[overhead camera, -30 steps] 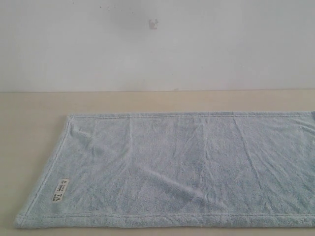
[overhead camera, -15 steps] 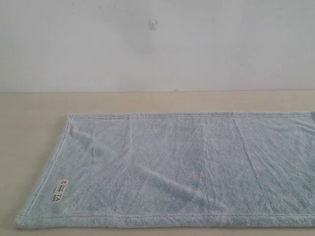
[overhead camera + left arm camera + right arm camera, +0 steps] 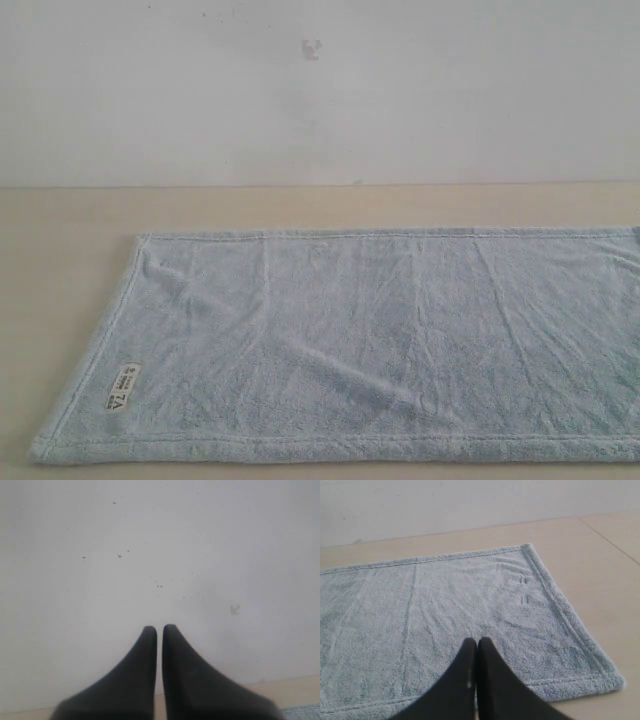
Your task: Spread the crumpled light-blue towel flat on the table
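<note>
The towel (image 3: 380, 340) is already laid open on the table (image 3: 60, 230), its hems running straight and its label (image 3: 122, 387) facing up. The task is judged nearly done, and the step in hand is judged to be a last check and withdrawal.

The right gripper (image 3: 477, 641) is closed and empty, held over the towel, with the cloth stretching ahead of its tips and one corner (image 3: 615, 680) off to the side. The left gripper (image 3: 159, 628) is likewise closed on nothing and is aimed at the wall (image 3: 150, 555). Only a sliver of towel (image 3: 305, 712) is seen beside its base.

A few shallow creases (image 3: 330, 360) are left across the middle. If they are to be removed, the nearest hem should be pinched lightly and drawn outward, away from the middle, low over the table, so that the cloth is not lifted and bunched again. The pull should be kept along the table and ended as soon as the crease fades. If the creases are accepted, both grippers should be raised straight off, so that the pile is not dragged.

Against the earlier exterior frames nothing is seen to be altered: the towel is found in the same place with the same creases, and neither arm is shown in that view.
</note>
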Action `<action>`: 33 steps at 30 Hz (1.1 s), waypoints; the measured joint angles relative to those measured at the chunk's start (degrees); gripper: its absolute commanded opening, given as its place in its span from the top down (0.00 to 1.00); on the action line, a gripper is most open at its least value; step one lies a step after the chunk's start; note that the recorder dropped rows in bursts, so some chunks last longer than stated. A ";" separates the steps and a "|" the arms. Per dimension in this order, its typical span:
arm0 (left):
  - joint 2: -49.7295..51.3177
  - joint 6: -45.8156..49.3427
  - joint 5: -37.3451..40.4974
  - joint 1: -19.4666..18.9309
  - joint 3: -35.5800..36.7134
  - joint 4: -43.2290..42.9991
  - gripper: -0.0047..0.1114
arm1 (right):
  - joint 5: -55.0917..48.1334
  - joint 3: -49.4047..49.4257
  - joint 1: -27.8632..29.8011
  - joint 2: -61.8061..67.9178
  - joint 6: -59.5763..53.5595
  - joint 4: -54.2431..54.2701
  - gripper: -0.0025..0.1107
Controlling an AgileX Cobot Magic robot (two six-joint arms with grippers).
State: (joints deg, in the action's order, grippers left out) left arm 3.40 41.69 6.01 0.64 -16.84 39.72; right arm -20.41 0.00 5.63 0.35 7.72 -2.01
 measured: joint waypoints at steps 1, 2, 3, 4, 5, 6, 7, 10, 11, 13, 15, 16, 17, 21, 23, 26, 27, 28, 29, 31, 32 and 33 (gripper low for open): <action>0.00 0.00 0.00 0.00 0.00 0.00 0.93 | 0.00 0.00 0.00 -0.03 0.00 0.00 0.98; 0.00 0.00 0.00 0.00 0.00 0.00 0.93 | 0.00 0.00 0.00 -0.03 0.00 0.00 0.98; 0.00 0.00 0.00 0.00 0.00 0.00 0.93 | 0.00 0.00 0.00 -0.03 0.00 0.00 0.98; 0.00 0.00 0.00 0.00 0.00 0.00 0.93 | 0.00 0.00 0.00 -0.03 0.00 0.00 0.98; 0.00 0.00 0.00 0.00 0.00 -0.68 0.93 | -0.13 0.00 0.00 -0.03 0.00 -0.10 0.98; 0.00 0.00 0.00 0.00 0.00 -2.47 0.93 | -0.13 0.00 0.00 -0.03 0.00 -0.10 0.98; -0.09 0.00 0.00 -0.10 0.00 -6.63 0.93 | -0.13 0.00 0.00 -0.03 0.00 -0.10 0.98; -0.55 -7.41 -0.11 -1.50 1.28 -25.34 0.93 | -0.21 0.00 0.00 -0.03 0.00 -0.10 0.98; -0.57 -13.73 -0.11 -2.04 2.24 -29.78 0.93 | -0.21 0.00 0.00 -0.03 0.00 -0.10 0.98; -0.84 -26.95 0.49 -2.97 6.02 -35.36 0.93 | -0.21 0.00 0.00 -0.03 0.00 -0.10 0.98; -1.95 -35.99 1.92 -3.35 10.81 -37.93 0.93 | -0.21 0.00 0.00 -0.03 0.09 -0.10 0.98; -2.56 -39.39 2.70 -3.44 13.43 -38.84 0.93 | -0.21 0.00 0.00 -0.03 0.09 -0.10 0.98; -2.85 -41.35 4.33 -3.71 15.21 -39.22 0.93 | -0.25 0.00 0.00 -0.03 0.09 -0.10 0.98; -3.16 -44.08 13.62 -6.29 16.83 -40.89 0.93 | -0.35 0.00 0.00 -0.13 0.09 -0.10 0.98; -3.25 -43.69 13.74 -6.54 16.83 -41.03 0.93 | -0.35 0.00 0.00 -0.13 0.09 -0.10 0.98; -3.25 -43.61 13.95 -6.54 16.83 -41.03 0.93 | -0.35 0.00 0.00 -0.13 0.09 -0.10 0.98; -3.25 -43.61 13.95 -6.54 16.83 -41.03 0.93 | -0.35 0.00 0.00 -0.13 0.09 -0.10 0.98; -3.25 -43.61 13.95 -6.54 16.83 -41.03 0.93 | -0.35 0.00 0.00 -0.13 0.09 -0.10 0.98; -3.25 -43.61 13.95 -6.54 16.83 -41.03 0.93 | -0.35 0.00 0.00 -0.13 0.09 -0.10 0.98; -3.25 -43.61 13.95 -6.54 16.83 -41.03 0.93 | -0.35 0.00 0.00 -0.13 0.09 -0.10 0.98; -3.25 -43.61 13.95 -6.54 16.83 -41.03 0.93 | -0.35 0.00 0.00 -0.13 0.09 -0.10 0.98; -3.25 -43.61 13.95 -6.54 16.83 -41.11 0.93 | -0.35 0.00 0.00 -0.13 0.09 -0.10 0.98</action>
State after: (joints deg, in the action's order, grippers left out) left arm 0.15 -1.92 19.95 -5.90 -0.01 -1.39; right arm -20.75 0.00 5.63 0.22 7.81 -2.11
